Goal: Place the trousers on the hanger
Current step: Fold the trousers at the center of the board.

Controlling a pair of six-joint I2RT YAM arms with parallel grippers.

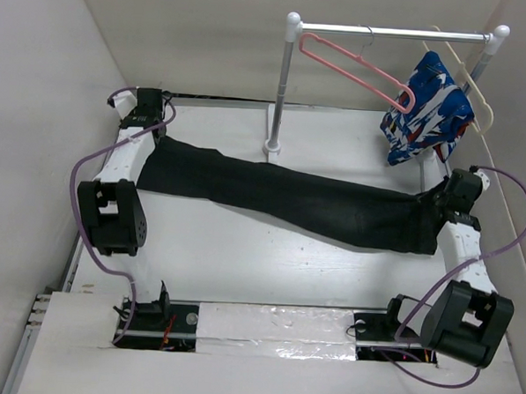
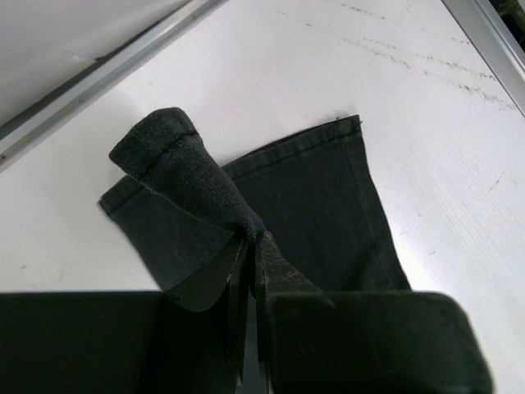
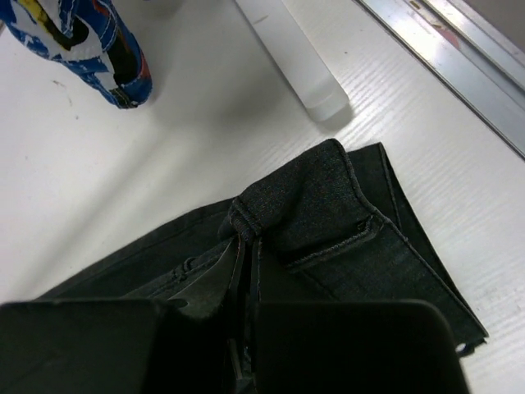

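Now I hold both ends, presumably to lift the trousers (image 1: 289, 198) taut: left gripper (image 2: 250, 246) clenched on a hem (image 2: 156, 139) at 10 o'clock, right gripper (image 3: 244, 238) on the waistband (image 3: 328, 197) at 3. They lie flat mid-table; the hanger (image 1: 358, 70) hangs at 1 o'clock. Folds hide the tips; layers caught unclear.

Top camera: high behind the arm bases, angled down over the whole counter (image 1: 242, 258). Left wrist camera: close, looking past left claw (image 2: 250, 246) at hem end of trousers (image 1: 289, 198). Right wrist camera: close, past right claw (image 3: 244, 246) at waistband end. Trousers appear in all three.
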